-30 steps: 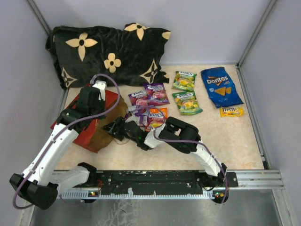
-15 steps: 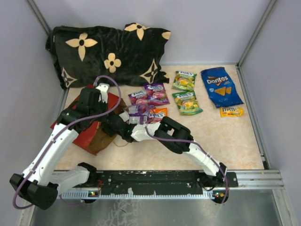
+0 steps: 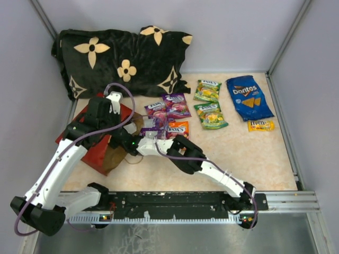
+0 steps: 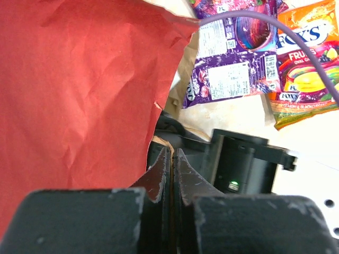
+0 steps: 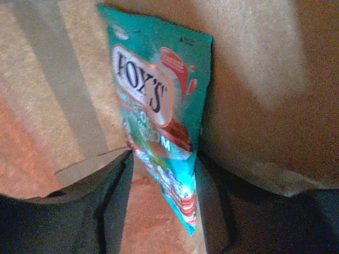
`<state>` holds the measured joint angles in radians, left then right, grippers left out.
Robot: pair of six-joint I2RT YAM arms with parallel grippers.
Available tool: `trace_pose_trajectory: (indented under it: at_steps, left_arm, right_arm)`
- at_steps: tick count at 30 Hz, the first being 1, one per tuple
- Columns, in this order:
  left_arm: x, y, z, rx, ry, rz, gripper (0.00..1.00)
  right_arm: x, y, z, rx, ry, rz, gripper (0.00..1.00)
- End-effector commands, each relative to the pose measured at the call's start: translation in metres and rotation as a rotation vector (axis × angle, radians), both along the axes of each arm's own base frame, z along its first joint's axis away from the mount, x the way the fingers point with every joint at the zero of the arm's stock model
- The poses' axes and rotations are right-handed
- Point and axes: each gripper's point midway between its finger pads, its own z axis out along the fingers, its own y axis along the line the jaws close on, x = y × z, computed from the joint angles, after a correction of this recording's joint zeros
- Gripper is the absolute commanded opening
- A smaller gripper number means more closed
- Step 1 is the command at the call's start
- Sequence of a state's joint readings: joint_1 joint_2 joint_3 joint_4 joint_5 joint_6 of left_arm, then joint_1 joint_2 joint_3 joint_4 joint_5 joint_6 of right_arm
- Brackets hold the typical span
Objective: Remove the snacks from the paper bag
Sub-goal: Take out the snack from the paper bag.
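Note:
The red paper bag (image 3: 95, 152) lies on its side at the left, its mouth facing right. My left gripper (image 3: 117, 123) is shut on the bag's upper edge (image 4: 79, 95), with a thin strip of paper between its fingers (image 4: 159, 174). My right arm reaches into the mouth, so the top view hides its fingers. In the right wrist view my right gripper (image 5: 161, 211) is open inside the brown interior. A teal Fox's pouch (image 5: 159, 106) stands on edge between the fingers, near the right one (image 5: 212, 206).
Outside the bag lie purple pouches (image 3: 176, 105), an orange pouch (image 3: 177, 128), green pouches (image 3: 211, 115), the blue Doritos bag (image 3: 249, 97) and the yellow M&M's packet (image 3: 260, 125). A black flowered pillow (image 3: 122, 58) lies along the back wall.
My right arm has pushed left, from just outside the bag's mouth to inside the bag. My left gripper has stayed holding the bag's edge.

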<state>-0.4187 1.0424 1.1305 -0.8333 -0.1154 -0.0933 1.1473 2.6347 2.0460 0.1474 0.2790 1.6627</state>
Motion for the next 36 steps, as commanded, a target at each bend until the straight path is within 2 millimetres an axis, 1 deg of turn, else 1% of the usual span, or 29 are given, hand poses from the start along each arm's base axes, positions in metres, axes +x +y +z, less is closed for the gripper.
trace_pose_trajectory:
  at_steps: [1,2,4,5,6,7,8,9,10,11,12,13,15,17,19,22,23,25,26,28,30,33,35,36]
  left_arm:
    - [-0.009,-0.013,0.007,-0.051,0.025,-0.052,0.00]
    - [-0.009,-0.012,0.007,-0.050,0.027,-0.052,0.00]
    - [-0.009,-0.012,0.010,-0.049,0.024,-0.050,0.00]
    - [-0.008,-0.012,0.009,-0.046,0.025,-0.049,0.00]
    - [-0.008,-0.011,0.009,-0.044,0.026,-0.045,0.01]
    - [-0.007,-0.010,0.009,-0.040,0.023,-0.039,0.01]
    - [-0.007,-0.009,0.009,-0.035,0.019,-0.031,0.01]
    - [-0.006,-0.006,0.009,-0.026,0.017,-0.016,0.01]
    - [-0.005,-0.003,0.008,-0.018,0.015,0.006,0.01]
    - [-0.004,0.002,0.008,-0.005,0.007,0.029,0.02]
    - [-0.002,0.008,0.008,0.013,-0.003,0.056,0.02]
    - [-0.001,0.012,0.008,0.024,-0.008,0.077,0.02]
    - [0.002,0.019,0.006,0.047,-0.021,0.116,0.03]
    - [0.006,0.023,0.004,0.059,-0.030,0.146,0.03]
    - [0.010,0.027,0.000,0.077,-0.034,0.171,0.03]
    - [0.015,0.041,-0.005,0.144,-0.029,0.234,0.03]
    - [0.016,0.046,-0.004,0.160,-0.034,0.255,0.03]
    - [0.018,0.053,-0.001,0.171,-0.049,0.283,0.03]
    - [0.019,0.055,0.003,0.165,-0.063,0.290,0.04]
    - [0.021,0.059,0.007,0.152,-0.079,0.302,0.04]
    - [0.020,0.061,0.009,0.149,-0.083,0.306,0.04]
    - [0.020,0.063,0.009,0.154,-0.076,0.313,0.04]
    - [0.020,0.063,0.010,0.155,-0.076,0.317,0.04]
    - [0.021,0.062,0.013,0.149,-0.080,0.317,0.03]
  right_arm:
    - [-0.004,0.006,-0.051,-0.144,0.026,-0.025,0.47]
    - [-0.001,0.009,-0.049,-0.139,0.010,-0.023,0.36]
    - [0.001,0.014,-0.038,-0.117,-0.046,0.000,0.11]
    - [0.002,0.014,-0.026,-0.107,-0.095,0.018,0.00]
    - [0.001,0.012,-0.014,-0.123,-0.167,0.049,0.00]
    - [-0.001,0.009,0.002,-0.128,-0.219,0.070,0.00]
    - [-0.005,0.004,0.014,-0.130,-0.256,0.095,0.00]
    - [-0.010,-0.004,0.032,-0.122,-0.299,0.115,0.00]
    - [-0.014,-0.013,0.056,-0.090,-0.348,0.127,0.00]
    - [-0.022,-0.025,0.067,-0.100,-0.388,0.152,0.00]
    - [-0.029,-0.038,0.081,-0.111,-0.428,0.178,0.00]
    - [-0.039,-0.051,0.106,-0.105,-0.471,0.209,0.00]
    - [-0.059,-0.075,0.118,-0.148,-0.516,0.296,0.00]
    - [-0.080,-0.096,0.124,-0.160,-0.534,0.401,0.00]
    - [-0.100,-0.116,0.130,-0.171,-0.538,0.512,0.00]
    - [-0.125,-0.142,0.144,-0.175,-0.573,0.687,0.00]
    - [-0.132,-0.150,0.152,-0.171,-0.595,0.742,0.00]
    - [-0.139,-0.172,0.165,-0.206,-0.656,0.817,0.00]
    - [-0.138,-0.187,0.170,-0.246,-0.682,0.841,0.00]
    - [-0.121,-0.218,0.185,-0.316,-0.741,0.816,0.00]
    - [-0.093,-0.252,0.197,-0.413,-0.797,0.750,0.00]
    - [-0.054,-0.293,0.212,-0.484,-0.849,0.681,0.00]
    - [-0.022,-0.315,0.214,-0.520,-0.838,0.617,0.00]
    - [-0.007,-0.322,0.208,-0.530,-0.819,0.594,0.00]
